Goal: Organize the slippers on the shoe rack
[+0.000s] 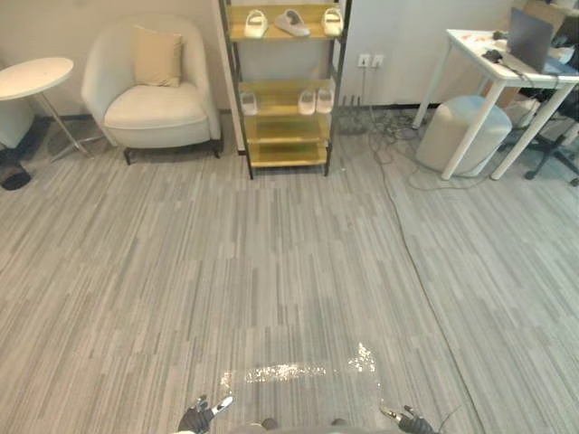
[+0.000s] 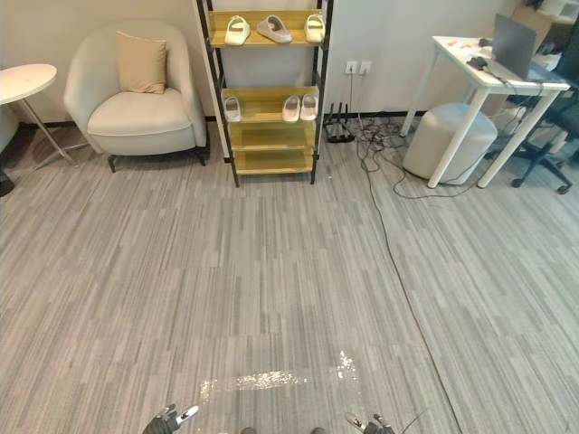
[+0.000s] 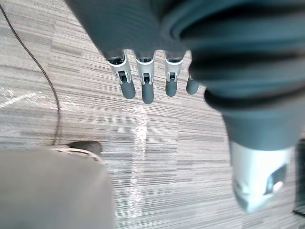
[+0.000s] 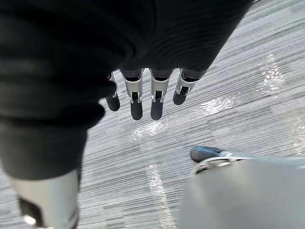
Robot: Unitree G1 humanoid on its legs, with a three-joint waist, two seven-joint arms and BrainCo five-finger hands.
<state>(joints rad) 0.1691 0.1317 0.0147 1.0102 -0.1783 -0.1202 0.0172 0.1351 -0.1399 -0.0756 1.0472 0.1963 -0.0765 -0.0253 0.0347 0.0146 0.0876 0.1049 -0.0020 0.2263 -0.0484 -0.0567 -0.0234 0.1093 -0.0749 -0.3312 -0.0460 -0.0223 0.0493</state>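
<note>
A black-framed shoe rack (image 1: 237, 54) with yellow wooden shelves stands against the far wall. Three pale slippers lie on its top shelf: one at the left (image 1: 256, 23), a grey one on its side (image 1: 292, 22) and one at the right (image 1: 332, 22). The middle shelf holds a single white slipper (image 1: 248, 102) at the left and a pair (image 1: 316, 99) at the right. Both hands hang low, far from the rack. My left hand (image 1: 201, 416) and right hand (image 1: 412, 420) have straight fingers (image 3: 145, 86) (image 4: 143, 95) over bare floor, holding nothing.
A cream armchair (image 1: 154, 90) with a cushion sits left of the rack, beside a round white side table (image 1: 34, 77). To the right are a white desk (image 1: 507, 68), a round pouf (image 1: 461, 131) and cables (image 1: 389, 149) trailing over the grey striped floor.
</note>
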